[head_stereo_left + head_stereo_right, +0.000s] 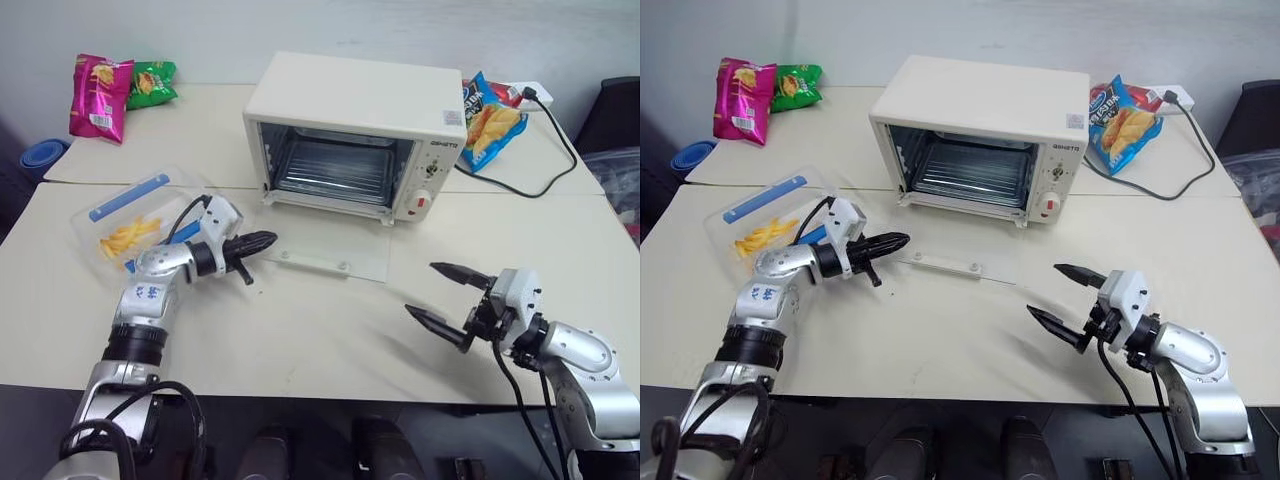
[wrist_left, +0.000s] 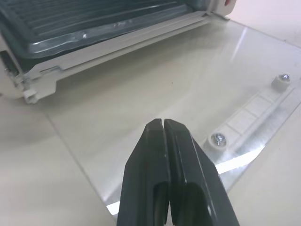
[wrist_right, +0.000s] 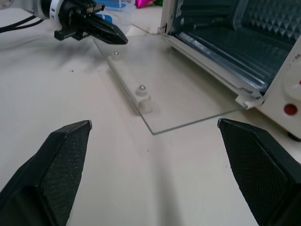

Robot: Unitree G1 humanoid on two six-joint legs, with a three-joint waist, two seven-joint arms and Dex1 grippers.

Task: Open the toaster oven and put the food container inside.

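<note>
The toaster oven (image 1: pixel 350 125) stands at the back of the worktop (image 1: pixel 320 340) with its glass door (image 1: pixel 330 255) dropped flat, the wire rack (image 1: pixel 335 168) showing inside. The food container (image 1: pixel 135 225) lies on the worktop to the oven's left, lid on — the left hand (image 1: pixel 262 240), fingers pressed together and holding nothing, points just above the door's left edge. The right hand (image 1: pixel 450 295) hovers well to the right of the door, fingers spread wide and empty.

Head eyes look down over table (image 1: pixel 300 340); both wrist views share toaster oven (image 3: pixel 263 61) door
</note>
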